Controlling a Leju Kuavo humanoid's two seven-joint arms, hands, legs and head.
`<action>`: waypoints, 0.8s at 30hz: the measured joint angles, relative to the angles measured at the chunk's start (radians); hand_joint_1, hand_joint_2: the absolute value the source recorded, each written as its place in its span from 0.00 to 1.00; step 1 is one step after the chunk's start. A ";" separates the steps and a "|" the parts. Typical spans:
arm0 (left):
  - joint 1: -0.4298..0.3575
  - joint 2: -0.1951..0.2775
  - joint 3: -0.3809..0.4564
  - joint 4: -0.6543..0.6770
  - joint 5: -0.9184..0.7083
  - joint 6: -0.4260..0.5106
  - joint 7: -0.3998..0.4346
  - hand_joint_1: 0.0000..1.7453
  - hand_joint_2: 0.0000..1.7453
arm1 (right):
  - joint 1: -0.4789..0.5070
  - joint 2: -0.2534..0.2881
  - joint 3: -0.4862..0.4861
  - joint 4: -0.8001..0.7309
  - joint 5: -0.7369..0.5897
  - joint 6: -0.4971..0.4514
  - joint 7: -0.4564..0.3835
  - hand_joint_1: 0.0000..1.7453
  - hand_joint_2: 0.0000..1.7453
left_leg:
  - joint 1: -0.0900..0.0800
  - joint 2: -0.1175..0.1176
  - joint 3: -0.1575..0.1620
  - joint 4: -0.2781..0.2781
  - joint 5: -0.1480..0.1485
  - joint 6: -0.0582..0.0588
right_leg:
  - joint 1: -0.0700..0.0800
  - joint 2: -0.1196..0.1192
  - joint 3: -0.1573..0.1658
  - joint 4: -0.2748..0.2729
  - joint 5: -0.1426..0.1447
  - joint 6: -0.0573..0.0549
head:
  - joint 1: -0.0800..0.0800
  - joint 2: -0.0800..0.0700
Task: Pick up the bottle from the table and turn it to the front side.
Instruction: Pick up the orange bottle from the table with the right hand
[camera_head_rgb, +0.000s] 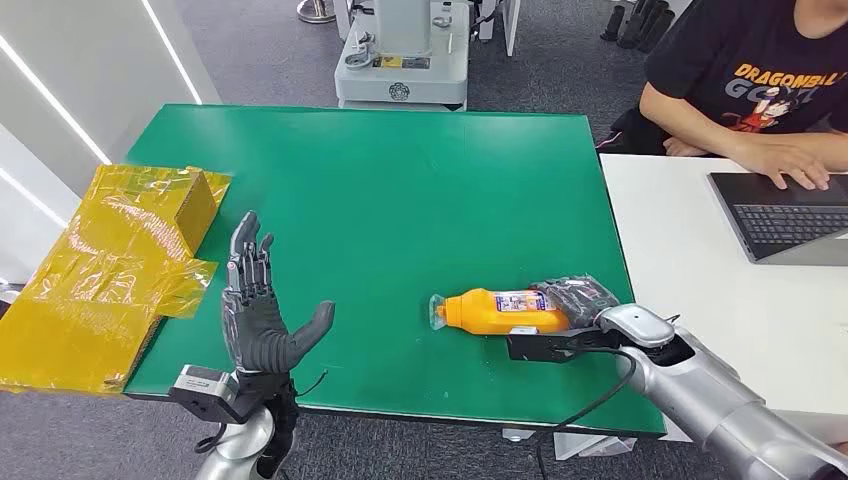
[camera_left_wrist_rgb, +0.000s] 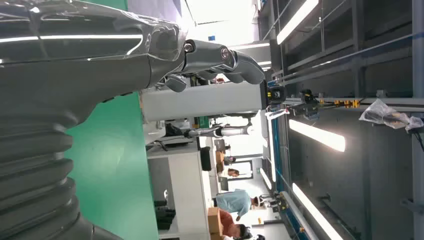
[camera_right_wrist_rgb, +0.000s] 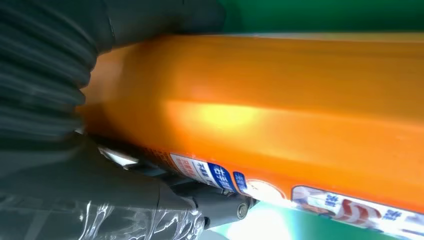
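the right hand (camera_head_rgb: 575, 300) closes around the base of the orange bottle (camera_head_rgb: 495, 311) lying on its side near the green table's (camera_head_rgb: 400, 180) front edge, the left hand (camera_head_rgb: 262, 305) spread empty, a glossy body that could slip mid-turn.

We see a green table top (camera_head_rgb: 400, 190) on grey floor (camera_head_rgb: 260, 50). Crumpled yellow plastic sheeting (camera_head_rgb: 95, 275) hangs over its left edge, with a yellow-wrapped box (camera_head_rgb: 190, 205) on it. White desk (camera_head_rgb: 690, 280) butts against the right side; a person in a black T-shirt (camera_head_rgb: 745, 75) sits there, one hand on a dark laptop (camera_head_rgb: 785, 215). A grey-white machine base (camera_head_rgb: 402, 60) stands behind the far edge. White wall panel with light strips (camera_head_rgb: 70, 80) on the left. In the left wrist view, long ceiling light tubes (camera_left_wrist_rgb: 316, 135) and more people at desks (camera_left_wrist_rgb: 235, 202).
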 joint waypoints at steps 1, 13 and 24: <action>0.001 -0.001 0.001 0.000 -0.001 0.000 0.000 0.00 1.00 | 0.011 0.007 -0.015 -0.001 0.002 -0.034 -0.002 1.00 1.00 | 0.000 0.000 0.000 0.000 0.000 0.000 | 0.000 0.000 0.000 0.000 0.000 0.000 | 0.000 0.000; -0.013 -0.031 0.002 0.020 -0.003 -0.032 0.020 0.00 1.00 | 0.251 0.182 -0.351 -0.144 -0.020 -0.521 -0.144 1.00 1.00 | 0.000 -0.002 -0.001 0.000 0.000 0.000 | 0.000 -0.002 -0.001 0.000 -0.001 0.000 | 0.000 0.000; -0.028 -0.040 -0.026 0.064 0.114 -0.096 0.048 0.00 1.00 | 0.347 0.247 -0.443 -0.220 -0.159 -0.649 -0.311 1.00 1.00 | 0.000 -0.001 -0.001 0.000 0.000 0.000 | 0.000 0.000 -0.001 0.000 -0.001 0.000 | 0.000 0.000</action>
